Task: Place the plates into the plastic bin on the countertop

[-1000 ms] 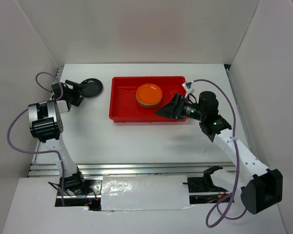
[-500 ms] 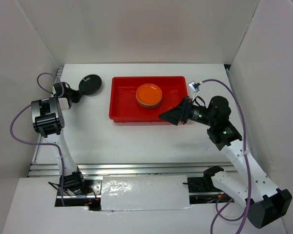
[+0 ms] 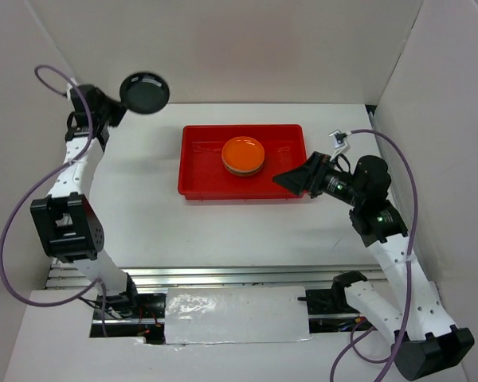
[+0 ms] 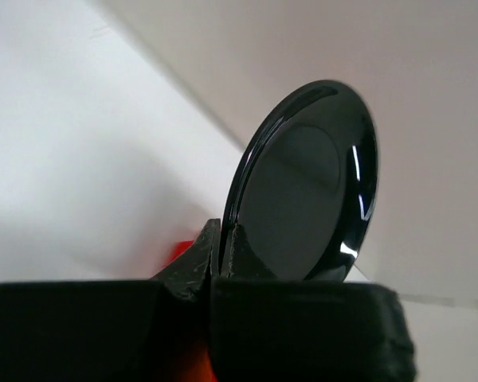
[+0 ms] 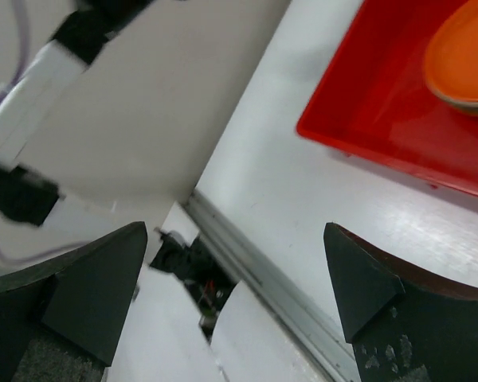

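The glossy black plate [image 3: 145, 93] [image 4: 311, 183] hangs in the air at the back left, well above the countertop [image 3: 143, 207] and tilted slightly. My left gripper [image 3: 118, 110] [image 4: 223, 235] is shut on its lower rim. The red plastic bin [image 3: 199, 171] [image 5: 366, 103] sits mid-table. Inside it, an orange plate [image 3: 243, 153] [image 5: 462, 56] tops a small stack. My right gripper [image 3: 291, 181] [image 5: 236, 231] hovers open and empty just off the bin's front right corner.
White walls close in the table on three sides. A metal rail [image 3: 223, 274] [image 5: 255, 278] runs along the front edge, with cables and the arm bases in front of it. A purple cable [image 3: 16, 215] loops off the left arm.
My left gripper closed on the black plate and lifted it off the countertop, up toward the back left. The right arm drew back to the right, away from the bin.
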You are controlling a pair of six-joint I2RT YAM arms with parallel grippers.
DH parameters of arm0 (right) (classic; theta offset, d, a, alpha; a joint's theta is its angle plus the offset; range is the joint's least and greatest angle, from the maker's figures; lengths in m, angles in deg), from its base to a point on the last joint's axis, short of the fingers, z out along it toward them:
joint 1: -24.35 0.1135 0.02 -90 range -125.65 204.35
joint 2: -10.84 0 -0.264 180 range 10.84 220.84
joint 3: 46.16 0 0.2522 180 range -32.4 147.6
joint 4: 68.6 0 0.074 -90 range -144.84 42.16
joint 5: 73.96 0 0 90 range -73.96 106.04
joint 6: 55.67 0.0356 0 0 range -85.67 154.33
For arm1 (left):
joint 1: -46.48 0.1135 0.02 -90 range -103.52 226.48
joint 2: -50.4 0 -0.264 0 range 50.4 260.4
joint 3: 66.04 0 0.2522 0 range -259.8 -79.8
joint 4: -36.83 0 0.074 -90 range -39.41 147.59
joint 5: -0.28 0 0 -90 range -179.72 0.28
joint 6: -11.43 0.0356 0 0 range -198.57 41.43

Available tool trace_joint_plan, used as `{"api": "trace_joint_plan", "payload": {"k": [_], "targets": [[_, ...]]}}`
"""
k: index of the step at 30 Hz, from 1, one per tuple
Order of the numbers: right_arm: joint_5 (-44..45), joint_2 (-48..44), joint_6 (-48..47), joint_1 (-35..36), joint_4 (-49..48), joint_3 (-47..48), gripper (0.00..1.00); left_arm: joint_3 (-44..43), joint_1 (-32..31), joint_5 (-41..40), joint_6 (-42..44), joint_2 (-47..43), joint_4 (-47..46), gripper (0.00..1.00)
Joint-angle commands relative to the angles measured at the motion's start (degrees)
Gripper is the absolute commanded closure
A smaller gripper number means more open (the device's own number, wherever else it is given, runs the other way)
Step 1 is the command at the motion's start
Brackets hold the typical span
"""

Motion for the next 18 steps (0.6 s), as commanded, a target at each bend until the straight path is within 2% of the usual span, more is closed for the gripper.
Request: {"api": "trace_joint_plan", "payload": {"k": [1, 4, 7, 11, 18], "targets": [[9.62, -1.80, -1.14, -2.85, 7.10, 3.70, 0.00, -8.65, -6.40, 6.30, 8.53, -2.31, 8.45, 1.00], [19.90, -3.64, -0.78, -4.96, 13.07, 5.72, 0.00, -14.19, -13.33, 9.82, 11.17, 1.73, 14.25, 1.00], [24.59, -5.32, -2.09, -7.07, 18.17, 8.35, 0.00, -17.19, -19.40, 10.35, 13.38, 5.07, 16.40, 1.00], [21.98, -7.43, -2.72, -10.15, 20.74, 9.42, 0.00, -18.42, -26.26, 9.30, 15.13, 8.67, 17.28, 1.00], [18.81, -9.54, -3.33, -12.35, 22.68, 9.16, 0.00, -23.69, -30.32, 9.03, 16.63, 16.15, 20.26, 1.00]]}}
